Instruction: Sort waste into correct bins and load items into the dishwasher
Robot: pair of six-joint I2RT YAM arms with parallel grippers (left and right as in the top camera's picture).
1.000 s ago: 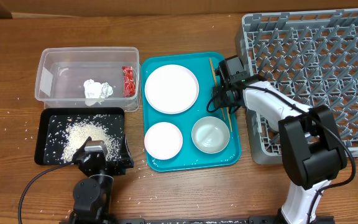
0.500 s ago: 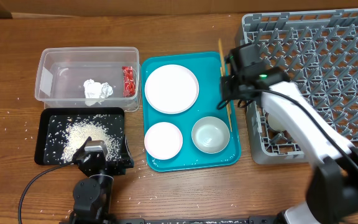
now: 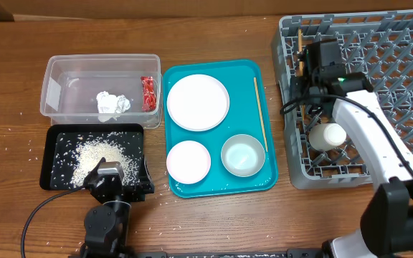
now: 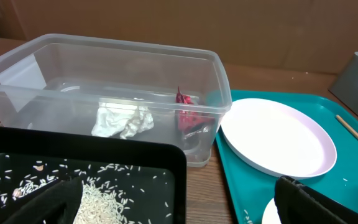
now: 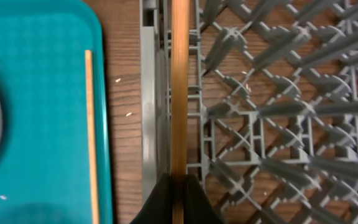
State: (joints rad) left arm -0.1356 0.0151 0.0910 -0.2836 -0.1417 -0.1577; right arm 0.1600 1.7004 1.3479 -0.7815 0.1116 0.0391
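A thin wooden chopstick (image 5: 179, 87) was pinched between the closed-in fingers (image 5: 158, 204) of the right gripper (image 5: 178, 193). It was seen running straight out ahead of the fingertips, above the left edge of the large square grey plastic dish rack (image 5: 266, 124). Whether the stick touched the rack could not be told. To the left of those fingers, a second thin wooden chopstick (image 5: 90, 137) was laid flat on the teal serving tray (image 5: 36, 93), parallel to the held one.

The left gripper (image 4: 179, 193) was held with its fingers (image 4: 316, 202) spread wide and nothing between them. Directly beneath and ahead of them the shallow black rectangular tray (image 4: 135, 154) was found, with loose whitish rice grains (image 4: 98, 199) heaped in it beside the left finger. Further ahead the clear plastic rectangular tub (image 4: 219, 68) was seen, in which the small crumpled white paper wad (image 4: 124, 121) and the crumpled red wrapper (image 4: 188, 115) were lying side by side. Ahead of the right finger, the large white round plate (image 4: 278, 137) was set on the teal tray. The smaller white plate (image 3: 188, 160) and a small white bowl (image 3: 243, 155) were set on the same tray, right of the fingers.
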